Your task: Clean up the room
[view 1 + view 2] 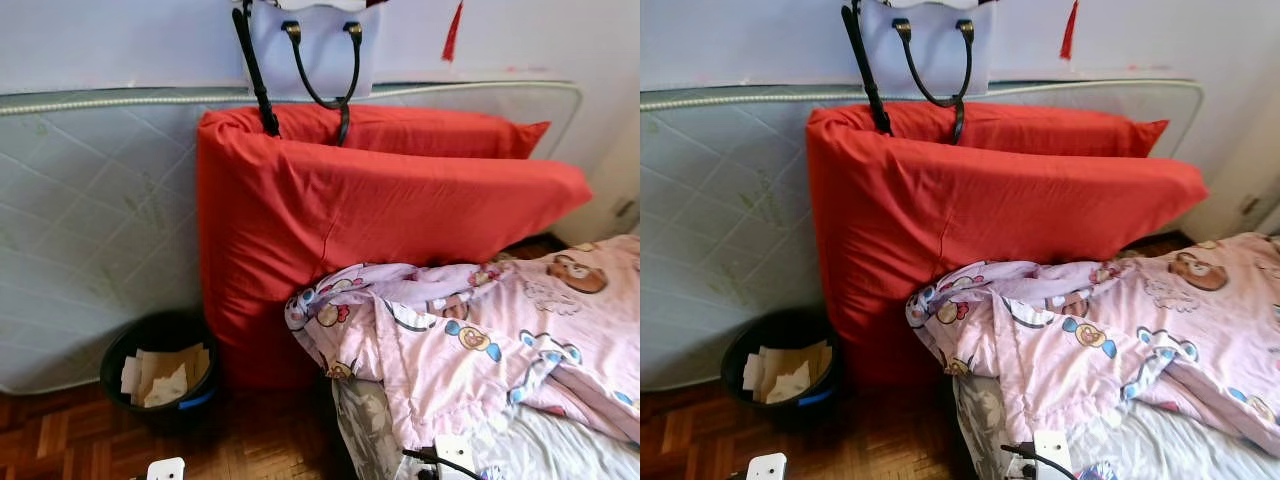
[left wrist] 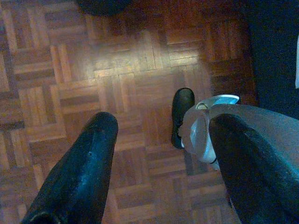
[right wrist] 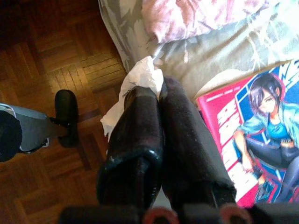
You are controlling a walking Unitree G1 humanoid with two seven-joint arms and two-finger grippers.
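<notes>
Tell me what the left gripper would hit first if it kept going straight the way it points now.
Most likely the bare parquet floor. The left gripper is open and points down at it, with nothing between its fingers. The robot's black foot lies just beside that line; depth is unclear.

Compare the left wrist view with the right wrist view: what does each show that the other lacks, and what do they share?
Left wrist view alone: the left pincer, fingers apart, holding nothing. Right wrist view alone: the right pincer shut on a white tissue, the bed edge, a pink quilt and a comic book. Both: the parquet floor and the robot's dark foot.
</notes>
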